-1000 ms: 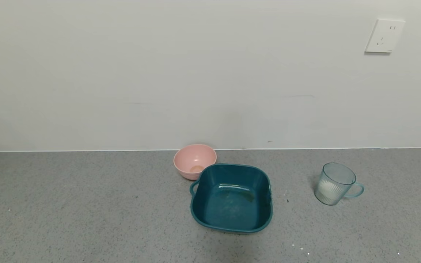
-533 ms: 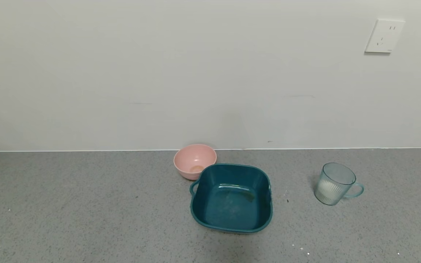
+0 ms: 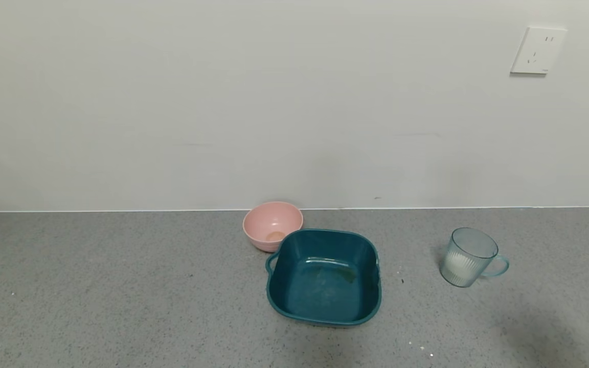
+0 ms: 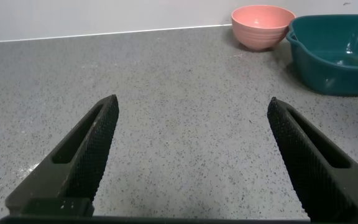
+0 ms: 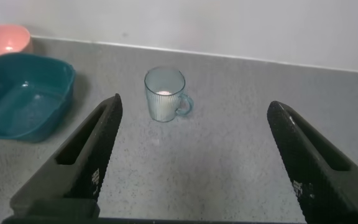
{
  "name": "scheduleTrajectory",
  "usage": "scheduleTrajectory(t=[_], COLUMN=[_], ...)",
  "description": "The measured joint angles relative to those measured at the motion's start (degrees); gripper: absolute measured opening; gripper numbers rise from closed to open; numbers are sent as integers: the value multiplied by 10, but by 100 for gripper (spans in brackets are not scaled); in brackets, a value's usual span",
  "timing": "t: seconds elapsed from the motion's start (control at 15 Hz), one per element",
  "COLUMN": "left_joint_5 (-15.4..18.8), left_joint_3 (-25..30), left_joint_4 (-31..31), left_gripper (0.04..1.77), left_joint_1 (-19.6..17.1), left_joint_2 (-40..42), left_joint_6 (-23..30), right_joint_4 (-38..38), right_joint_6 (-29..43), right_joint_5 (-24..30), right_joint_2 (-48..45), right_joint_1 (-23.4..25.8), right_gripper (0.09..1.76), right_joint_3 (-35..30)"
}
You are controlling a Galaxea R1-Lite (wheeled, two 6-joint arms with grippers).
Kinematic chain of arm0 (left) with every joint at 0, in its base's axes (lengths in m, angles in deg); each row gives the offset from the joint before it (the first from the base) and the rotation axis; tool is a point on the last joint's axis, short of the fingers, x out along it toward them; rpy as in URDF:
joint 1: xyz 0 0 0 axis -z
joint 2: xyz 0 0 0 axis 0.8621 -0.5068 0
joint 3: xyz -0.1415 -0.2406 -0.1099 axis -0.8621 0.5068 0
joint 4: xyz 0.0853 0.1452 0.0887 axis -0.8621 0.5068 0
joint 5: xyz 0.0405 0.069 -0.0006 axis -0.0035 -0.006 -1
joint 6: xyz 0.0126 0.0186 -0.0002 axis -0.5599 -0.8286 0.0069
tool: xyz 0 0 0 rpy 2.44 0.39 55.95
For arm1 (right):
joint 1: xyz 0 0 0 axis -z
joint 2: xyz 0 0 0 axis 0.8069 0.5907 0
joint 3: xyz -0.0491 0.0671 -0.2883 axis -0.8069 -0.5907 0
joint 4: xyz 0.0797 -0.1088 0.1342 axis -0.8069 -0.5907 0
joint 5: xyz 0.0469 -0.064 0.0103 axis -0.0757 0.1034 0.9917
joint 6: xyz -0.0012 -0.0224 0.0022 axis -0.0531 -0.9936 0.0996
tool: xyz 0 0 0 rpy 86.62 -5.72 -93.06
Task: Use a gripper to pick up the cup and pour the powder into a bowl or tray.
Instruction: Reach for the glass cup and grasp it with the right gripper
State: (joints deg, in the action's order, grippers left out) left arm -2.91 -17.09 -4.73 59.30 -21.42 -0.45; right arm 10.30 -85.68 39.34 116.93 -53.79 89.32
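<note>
Looking from the right wrist camera, the right gripper [image 5: 191,155] hangs above the grey speckled countertop [image 5: 241,155] with its two black ribbed fingers [image 5: 92,155] spread wide and nothing between them; the head view shows neither arm, only a soft shadow on the counter at the near right. Past those fingers stands the ribbed pale-blue cup [image 5: 164,94], upright, handle turned away from the basin, with white powder [image 5: 163,93] lying in its bottom. The head view shows the same powder [image 3: 457,266] through the cup's translucent wall, filling only the lower part.

The left wrist camera shows the left gripper [image 4: 191,155] well above bare counter, jaws likewise wide and holding nothing, well apart from the vessels.

Farther off, the dark-teal basin [image 3: 276,286] sits at the centre of the counter, well apart from the cup [image 3: 471,257]; only a faint dusty smear marks its floor. Just behind it, touching or nearly touching its far left corner, rests the pink bowl [image 3: 272,225], close to the white wall [image 3: 223,102], which carries a socket [image 3: 538,50] at upper right.
</note>
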Motion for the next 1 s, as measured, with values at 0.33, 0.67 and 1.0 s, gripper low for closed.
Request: scheduleTrajectory(t=[0.33,0.67,1.0], left_joint_5=[0,0,0], left_joint_3=[0,0,0], left_joint_4=[0,0,0], left_gripper=[172,172,172], left_joint_1=[0,0,0], left_joint_2=[0,0,0], left_joint_6=[0,0,0], right_joint_4=[51,108,115], right_joint_6=[13,84,185], right_joint_5=[-48,-147,-233], right_joint_2=[241,406,495], right_joint_1=[-13,-114,-202], right_gripper=[170,170,170], right_joint_3=[56,64,60])
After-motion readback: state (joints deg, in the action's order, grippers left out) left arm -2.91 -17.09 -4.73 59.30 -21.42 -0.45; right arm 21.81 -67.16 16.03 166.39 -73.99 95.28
